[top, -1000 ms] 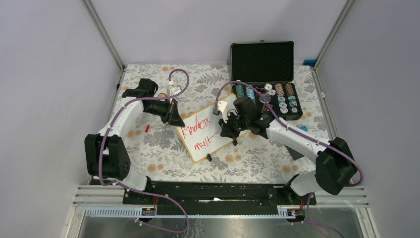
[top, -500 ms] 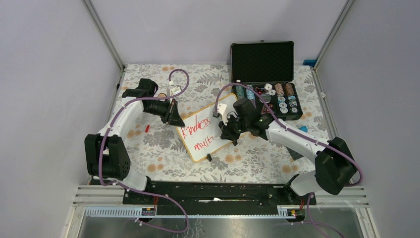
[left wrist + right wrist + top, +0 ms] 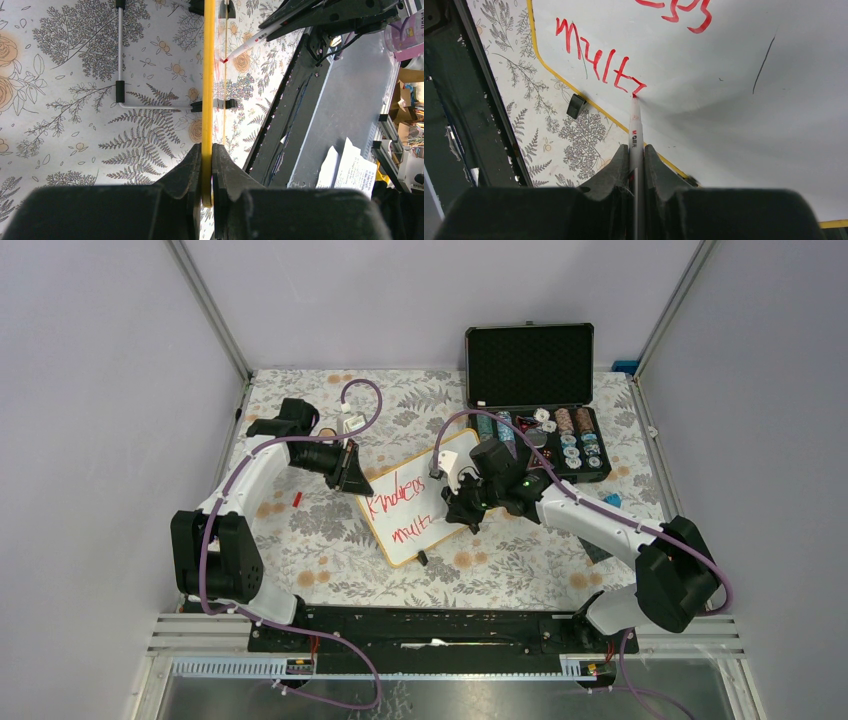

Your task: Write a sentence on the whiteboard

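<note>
Right gripper (image 3: 636, 150) has edged along the second line, fingers pinching a marker (image 3: 634, 131) whose tip touches the whiteboard (image 3: 734, 85) just ahead, where the sentence (image 3: 600, 61) ends; left gripper (image 3: 206, 152) fingers clamp the board's edge

Whiteboard (image 3: 724, 75) white w/ yellow rim; sentence (image 3: 594, 57) red; marker (image 3: 634, 120) white; table (image 3: 60, 100) pale w/ grey ferns; my rt claw (image 3: 636, 150) black.
</note>
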Action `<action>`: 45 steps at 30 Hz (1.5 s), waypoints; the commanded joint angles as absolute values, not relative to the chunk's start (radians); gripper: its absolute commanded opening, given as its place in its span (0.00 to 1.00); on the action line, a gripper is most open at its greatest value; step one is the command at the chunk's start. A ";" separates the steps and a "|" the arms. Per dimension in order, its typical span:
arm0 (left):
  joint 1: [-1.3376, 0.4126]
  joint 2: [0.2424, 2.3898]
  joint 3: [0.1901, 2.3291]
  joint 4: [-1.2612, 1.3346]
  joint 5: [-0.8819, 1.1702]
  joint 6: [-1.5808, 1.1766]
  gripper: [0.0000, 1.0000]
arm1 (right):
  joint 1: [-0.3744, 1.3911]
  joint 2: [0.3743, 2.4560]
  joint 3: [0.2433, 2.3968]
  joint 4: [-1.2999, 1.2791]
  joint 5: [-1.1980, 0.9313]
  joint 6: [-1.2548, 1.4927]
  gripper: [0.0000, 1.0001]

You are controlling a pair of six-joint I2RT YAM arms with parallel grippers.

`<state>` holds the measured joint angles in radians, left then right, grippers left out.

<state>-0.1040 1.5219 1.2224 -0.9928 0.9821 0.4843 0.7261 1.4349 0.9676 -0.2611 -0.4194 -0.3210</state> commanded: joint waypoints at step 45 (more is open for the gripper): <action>-0.138 1.534 1.220 -0.975 0.925 0.520 0.00 | 0.703 1.391 1.051 -0.292 -0.426 -0.328 0.00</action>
<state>-0.1062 1.5219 1.2224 -0.9920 0.9806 0.4805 0.7204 1.4475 1.0462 -0.3035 -0.4137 -0.3252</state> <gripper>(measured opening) 0.096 0.164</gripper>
